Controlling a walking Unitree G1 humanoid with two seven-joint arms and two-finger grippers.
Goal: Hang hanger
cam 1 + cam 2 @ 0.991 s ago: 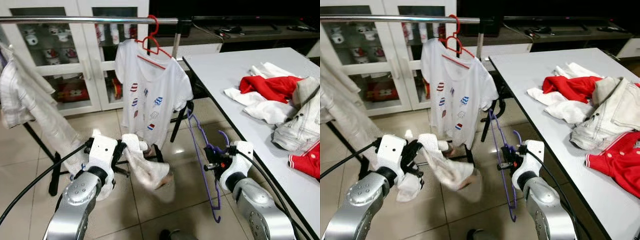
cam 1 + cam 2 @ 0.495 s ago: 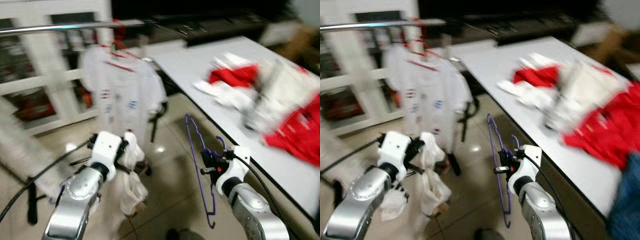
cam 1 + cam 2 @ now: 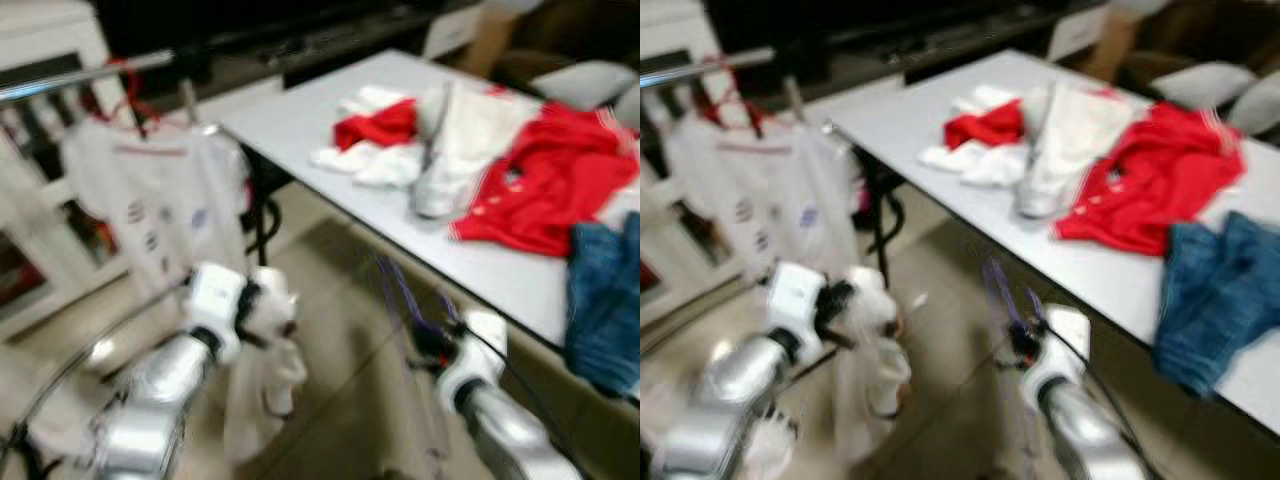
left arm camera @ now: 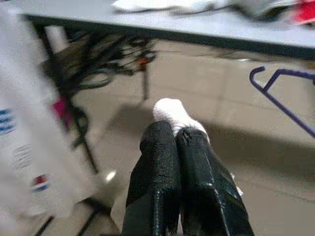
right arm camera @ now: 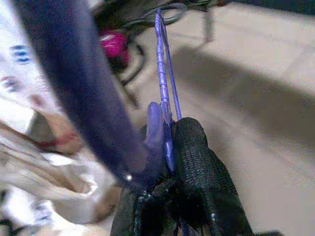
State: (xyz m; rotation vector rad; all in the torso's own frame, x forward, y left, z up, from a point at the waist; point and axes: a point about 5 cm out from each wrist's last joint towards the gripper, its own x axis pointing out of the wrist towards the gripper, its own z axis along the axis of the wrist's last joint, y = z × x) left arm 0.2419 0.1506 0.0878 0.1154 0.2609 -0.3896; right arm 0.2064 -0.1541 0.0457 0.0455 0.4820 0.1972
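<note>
Both loads held: right gripper (image 5: 170, 142) clamps purple hanger (image 5: 162, 73), left gripper (image 4: 178, 142) pinches white garment (image 4: 172, 112). View swung toward table (image 3: 300, 130), rail (image 3: 80, 78) now further off; hanging unstarted.

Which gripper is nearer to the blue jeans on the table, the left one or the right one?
Right. The right gripper, holding the purple hanger, is beside the table edge near the blue jeans; the left gripper with the white cloth is farther.

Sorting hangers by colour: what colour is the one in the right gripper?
Purple hanger, clearest in the right wrist view, clamped by the right gripper.
</note>
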